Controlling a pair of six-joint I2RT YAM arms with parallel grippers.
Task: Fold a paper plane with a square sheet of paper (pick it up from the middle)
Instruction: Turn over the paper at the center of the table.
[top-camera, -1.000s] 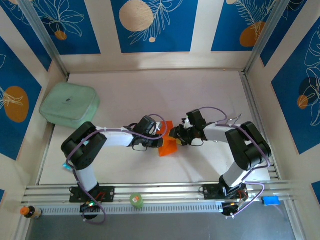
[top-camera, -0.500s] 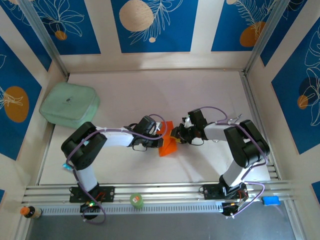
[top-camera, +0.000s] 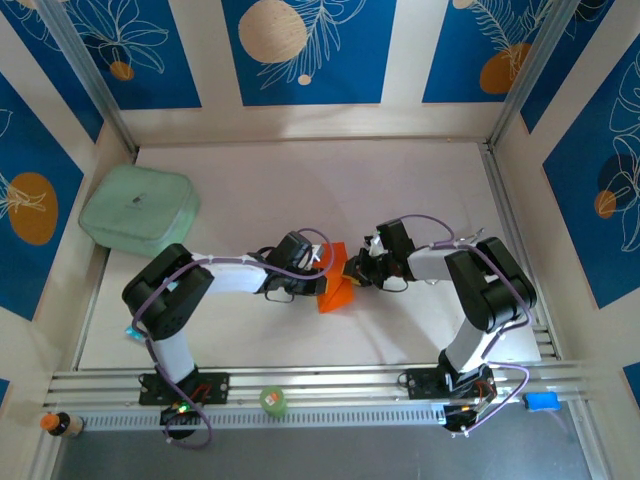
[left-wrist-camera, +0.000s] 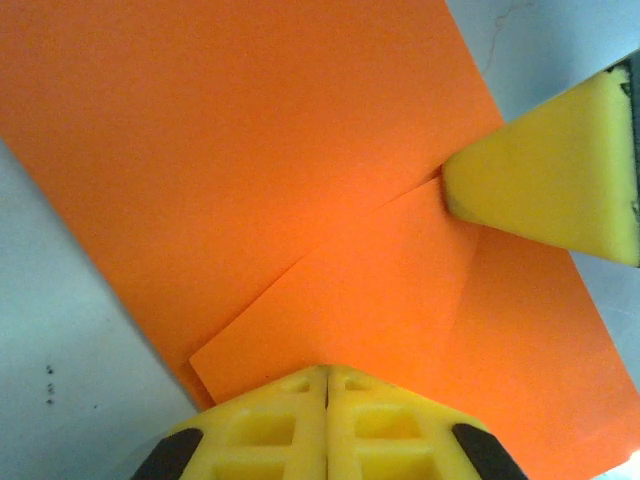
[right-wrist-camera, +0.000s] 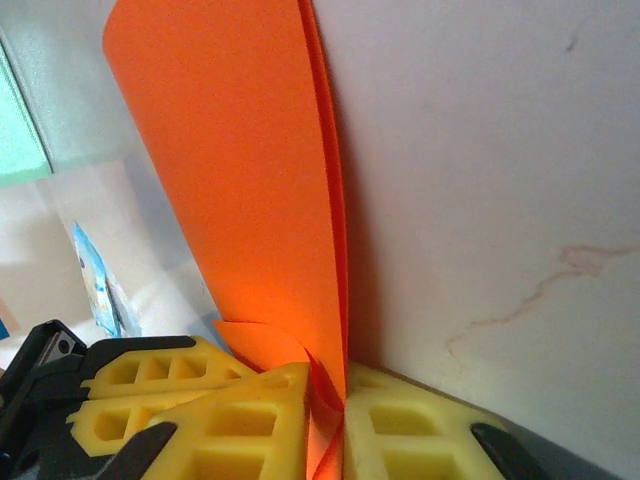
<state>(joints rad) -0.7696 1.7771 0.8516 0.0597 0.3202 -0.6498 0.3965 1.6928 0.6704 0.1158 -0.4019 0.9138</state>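
The square sheet of paper (top-camera: 337, 287) is bright orange and lies folded in the middle of the table between both arms. In the left wrist view the paper (left-wrist-camera: 250, 150) has a flap folded over it, and my left gripper (left-wrist-camera: 327, 372) rests on that flap, shut, fingertips together with nothing between them. One yellow fingertip (left-wrist-camera: 560, 180) of the right gripper touches the flap's far corner. In the right wrist view the paper (right-wrist-camera: 250, 180) stands up on edge, and my right gripper (right-wrist-camera: 340, 395) is shut on its curled lower edge. From above, the left gripper (top-camera: 320, 283) and right gripper (top-camera: 351, 272) meet at the paper.
A pale green cushion-like pad (top-camera: 138, 208) lies at the table's far left. A small green round object (top-camera: 273, 401) sits on the front rail between the arm bases. A small blue block (top-camera: 515, 348) lies by the right arm's base. Panelled walls close the table on three sides.
The right gripper's fingers have closed onto the paper's edge and moved slightly left. The left gripper has stayed shut and in place on the paper.
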